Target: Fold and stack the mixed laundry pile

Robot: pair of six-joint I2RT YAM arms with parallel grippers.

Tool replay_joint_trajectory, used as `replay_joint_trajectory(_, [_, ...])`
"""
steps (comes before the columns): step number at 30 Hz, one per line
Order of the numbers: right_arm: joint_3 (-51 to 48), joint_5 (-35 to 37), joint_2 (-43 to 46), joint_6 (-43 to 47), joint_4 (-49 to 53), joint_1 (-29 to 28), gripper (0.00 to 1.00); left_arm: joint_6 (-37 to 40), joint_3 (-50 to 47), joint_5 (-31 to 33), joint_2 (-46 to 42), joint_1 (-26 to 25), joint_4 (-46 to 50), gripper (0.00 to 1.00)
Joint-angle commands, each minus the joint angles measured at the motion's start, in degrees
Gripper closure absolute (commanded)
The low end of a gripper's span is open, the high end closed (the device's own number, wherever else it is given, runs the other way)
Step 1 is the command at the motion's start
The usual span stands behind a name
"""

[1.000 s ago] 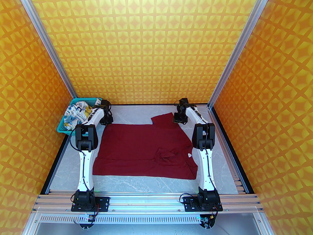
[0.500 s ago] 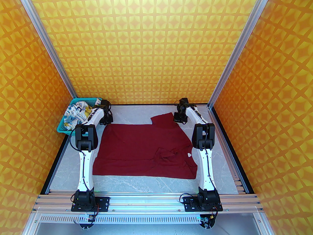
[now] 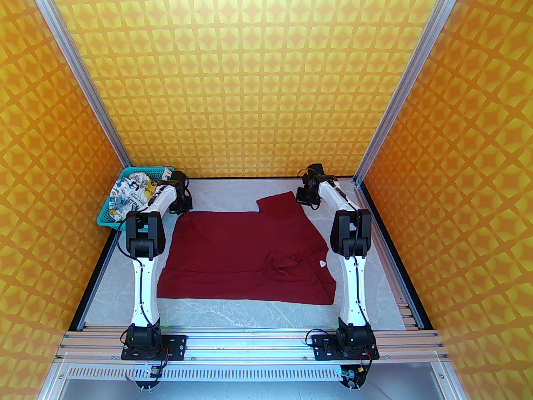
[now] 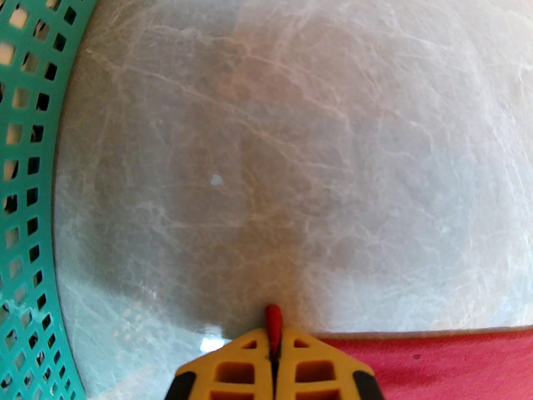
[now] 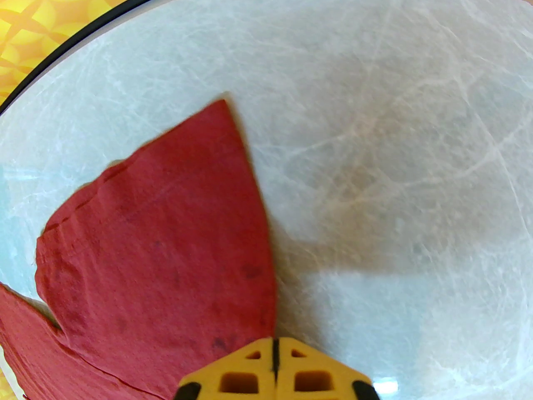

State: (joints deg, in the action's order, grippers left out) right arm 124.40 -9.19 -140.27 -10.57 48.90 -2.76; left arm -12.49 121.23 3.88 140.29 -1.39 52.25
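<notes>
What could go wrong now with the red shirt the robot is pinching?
The left pincer bites only a thin sliver of the red shirt, so that corner could slip out when lifted. The right pincer is shut right at the edge of the sleeve; it may hold little cloth, and the fold could go crooked. The teal basket sits close beside the left pincer and might get bumped.

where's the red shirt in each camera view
top external: red shirt spread flat in the middle of the table.
left wrist: red shirt in the bottom right corner, a tip pinched in the left gripper.
right wrist: red shirt at lower left, sleeve pointing up.
shared landmark: the grey marbled table under it.
</notes>
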Motion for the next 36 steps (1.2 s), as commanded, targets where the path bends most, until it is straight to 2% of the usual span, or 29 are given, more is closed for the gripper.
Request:
replay_joint_trajectory(1, [2.9, -1.3, -2.6, 0.4, 0.1, 0.3, 0.9, 0.8, -0.7, -1.5, -2.1, 0.2, -0.5, 1.0])
replay_joint_trajectory(3, [4.0, -0.8, -4.1, 0.3, 0.6, 0.3, 0.77, 0.8, -0.8, -1.6, -2.1, 0.2, -0.6, 1.0])
replay_joint_trajectory(4, [4.1, -0.3, -4.8, 0.1, 1.0, 0.3, 0.66, 0.8, -0.9, -1.6, -2.0, 0.2, -0.7, 1.0])
replay_joint_trajectory(5, [5.9, 0.5, -5.5, -0.1, 1.9, 0.3, 0.58, 0.8, -0.8, -1.7, -2.0, 0.2, -0.7, 1.0])
replay_joint_trajectory(7, [7.1, 1.0, -6.6, -0.4, 2.9, 0.3, 0.52, 0.7, -0.9, -1.6, -2.0, 0.3, -0.7, 1.0])
replay_joint_trajectory(11, [8.8, 0.4, -8.0, -0.6, 4.6, 0.2, 0.51, 0.7, -0.8, -1.7, -2.1, 0.2, -0.7, 1.0])
replay_joint_trajectory(14, [10.3, 0.0, -9.3, -0.7, 6.9, -0.2, 0.55, 0.7, -0.9, -1.6, -2.1, 0.2, -0.7, 1.0])
replay_joint_trajectory(18, [8.5, -1.6, -8.6, -1.2, 6.5, -0.5, 0.68, 0.8, -1.1, -1.6, -2.2, 0.2, -0.7, 1.0])
replay_joint_trajectory(24, [8.3, -1.6, -5.8, -1.4, 6.6, -0.4, 0.98, 1.0, -1.6, -1.7, -3.0, 0.4, -1.1, 1.0])
replay_joint_trajectory(30, [6.6, -2.3, -2.0, -2.2, 6.2, 0.4, 1.0, 0.9, -4.3, -1.6, -5.6, 0.4, -2.9, 1.0])
replay_joint_trajectory(36, [0.7, -5.1, 2.6, -3.6, 2.8, 1.4, 1.0, 1.4, -8.5, -1.6, -9.3, 0.5, -5.4, 1.0])
